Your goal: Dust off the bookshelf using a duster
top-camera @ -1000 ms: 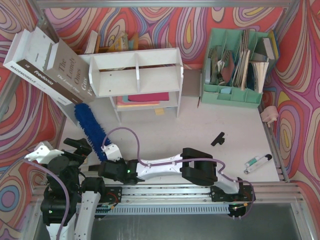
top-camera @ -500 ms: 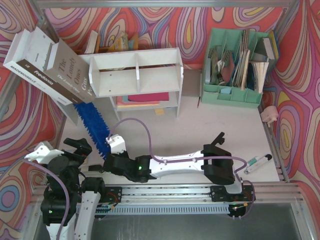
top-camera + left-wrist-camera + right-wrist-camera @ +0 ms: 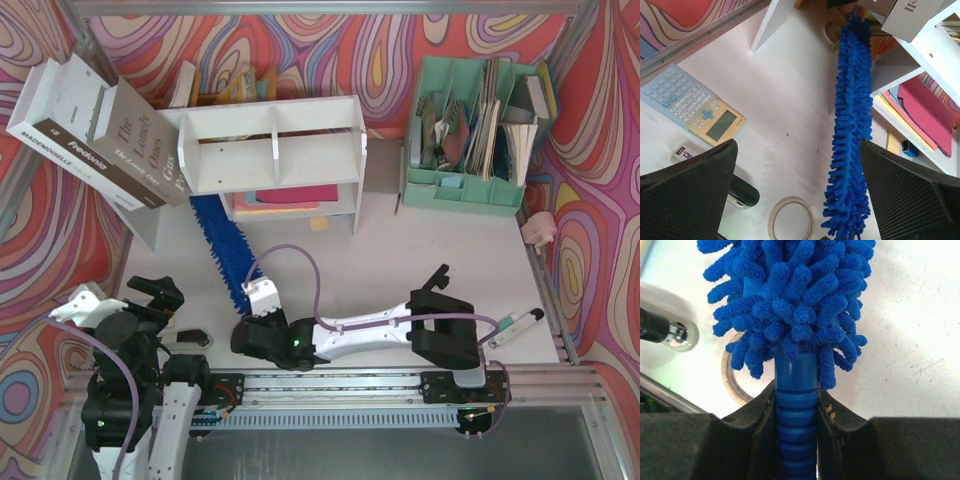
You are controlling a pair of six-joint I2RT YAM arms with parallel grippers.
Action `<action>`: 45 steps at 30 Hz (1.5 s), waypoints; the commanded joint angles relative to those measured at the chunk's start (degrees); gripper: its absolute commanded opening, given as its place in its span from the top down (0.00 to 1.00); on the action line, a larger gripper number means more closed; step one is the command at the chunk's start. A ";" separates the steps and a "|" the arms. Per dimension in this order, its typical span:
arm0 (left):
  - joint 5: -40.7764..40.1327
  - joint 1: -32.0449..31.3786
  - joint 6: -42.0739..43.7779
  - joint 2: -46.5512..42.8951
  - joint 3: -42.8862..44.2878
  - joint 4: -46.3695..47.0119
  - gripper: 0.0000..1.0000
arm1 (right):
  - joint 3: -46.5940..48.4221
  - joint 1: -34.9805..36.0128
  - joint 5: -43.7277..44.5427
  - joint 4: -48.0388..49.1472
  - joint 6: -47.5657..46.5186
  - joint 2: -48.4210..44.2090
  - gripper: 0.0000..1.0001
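The blue fluffy duster [image 3: 224, 250] lies slantwise over the table, its tip by the lower left corner of the white bookshelf [image 3: 272, 148]. My right gripper [image 3: 262, 302] is shut on the ribbed blue handle [image 3: 796, 415], just below the bristles [image 3: 790, 290]. My left gripper [image 3: 152, 297] hangs open near the table's front left with nothing between its fingers [image 3: 685, 190]. In the left wrist view the duster [image 3: 852, 125] runs up toward the bookshelf's lower shelf [image 3: 890, 70], which holds red and pink folders.
Large books [image 3: 100, 130] lean against the shelf's left side. A mint-green organizer [image 3: 475, 130] stands at the back right. A tape roll [image 3: 791, 220], a calculator [image 3: 695, 110] and a stapler [image 3: 685, 152] lie under the left gripper. A black clip [image 3: 435, 277] and a pen [image 3: 515, 323] lie right.
The right arm has swung right and forward with the duster. The duster's tip has moved from under the leaning books to the shelf's lower left corner. The left arm stays still.
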 commanded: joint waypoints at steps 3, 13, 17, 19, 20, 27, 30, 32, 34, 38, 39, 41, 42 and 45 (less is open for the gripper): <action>-0.02 0.14 -0.08 -0.36 0.20 0.22 0.01 | -1.37 0.16 5.28 1.83 2.06 -7.78 1.00; 0.13 0.18 -0.06 -0.36 0.11 0.39 0.02 | -4.06 0.97 6.78 2.01 1.58 -15.26 1.00; 0.20 0.19 -0.08 -0.30 0.09 0.44 0.01 | -4.06 1.07 6.09 2.15 1.12 -15.76 1.00; 0.15 0.15 -0.12 -0.44 0.07 0.40 0.02 | -4.02 1.07 5.63 1.42 1.35 -15.02 1.00; 0.15 0.16 -0.12 -0.45 0.07 0.39 0.01 | -4.12 1.07 5.18 1.15 1.38 -14.54 1.00; 0.10 0.19 -0.12 -0.22 0.03 0.39 0.01 | -7.57 1.07 -0.93 0.31 -4.87 -13.02 1.00; 0.23 0.16 -0.11 -0.03 -0.04 0.51 0.01 | -7.64 1.07 -2.51 -2.47 -7.48 -12.62 1.00; 0.24 0.15 -0.07 0.15 -0.06 0.62 0.01 | -8.24 1.07 -3.10 -3.91 -8.40 -12.71 1.00; 0.37 0.19 -0.16 0.21 -0.29 0.72 0.02 | -10.29 1.07 -4.04 -3.09 -9.00 -14.21 1.00; 1.28 0.11 -0.06 1.12 -0.57 1.13 0.01 | -14.58 1.07 -5.43 -1.29 -11.40 -18.43 1.00; 1.55 0.10 -0.12 1.38 -0.65 1.26 0.02 | -15.33 1.07 -6.17 -0.67 -12.47 -19.50 1.00; 1.98 0.10 -0.19 1.86 -0.75 1.36 0.02 | -16.49 1.07 -6.14 -1.02 -13.46 -21.83 1.00; 2.00 0.10 -0.24 2.03 -0.70 1.37 0.02 | -17.17 1.11 -6.17 -1.22 -13.71 -22.91 1.00; 1.75 0.10 -0.37 2.19 -0.77 1.43 0.01 | -18.38 1.11 -6.44 0.03 -14.92 -24.91 1.00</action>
